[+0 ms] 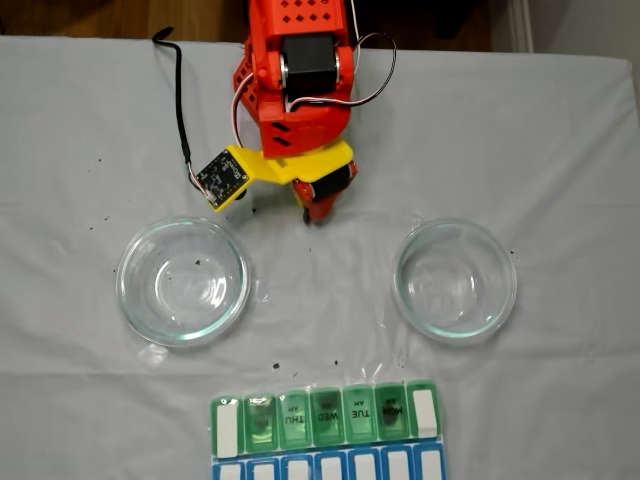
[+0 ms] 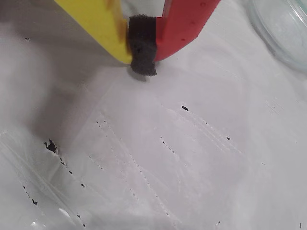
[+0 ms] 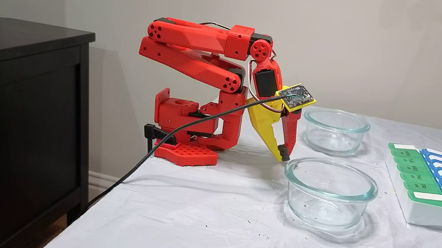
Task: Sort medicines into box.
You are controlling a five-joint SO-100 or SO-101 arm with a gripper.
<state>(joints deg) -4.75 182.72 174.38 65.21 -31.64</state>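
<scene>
Far beyond gripper (image 1: 318, 212), box (image 1: 325, 415).

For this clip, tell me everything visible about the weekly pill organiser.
The pill organiser is a white rectangular tray lying flat on the white table cover, beyond the two glass bowls and touching neither. It carries a row of translucent green lids marked with days such as THU, WED and TUE, beside a row of blue-and-white lids. In the top-down fixed view all the green compartments look shut; their contents cannot be made out. The gripper is well away from it.
</scene>
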